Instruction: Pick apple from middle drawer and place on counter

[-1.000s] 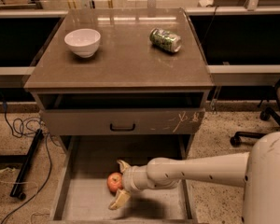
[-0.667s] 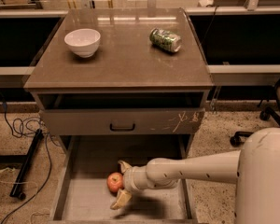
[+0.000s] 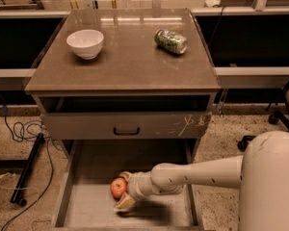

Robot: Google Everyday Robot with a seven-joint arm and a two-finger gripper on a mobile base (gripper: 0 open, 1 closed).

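Observation:
The apple (image 3: 117, 187), small and red-orange, lies on the floor of the open middle drawer (image 3: 156, 216), left of its centre. My gripper (image 3: 124, 190) reaches in from the right on a white arm (image 3: 197, 174). Its two pale fingers sit at the apple's far and near sides, still closing on it, and the apple still rests on the drawer floor. The counter (image 3: 130, 64) is the grey-brown top slab of the cabinet above.
A white bowl (image 3: 85, 42) stands on the counter's back left and a green can (image 3: 170, 41) lies on its back right. The drawer front with the dark handle (image 3: 126, 129) overhangs the open tray. Cables (image 3: 19, 129) lie on the floor at the left, and a chair base (image 3: 274, 119) at the right.
The fingers have drawn in from a wide straddle and are still closing on the apple. The apple has stayed in place, and the arm's thick upper part has shifted left.

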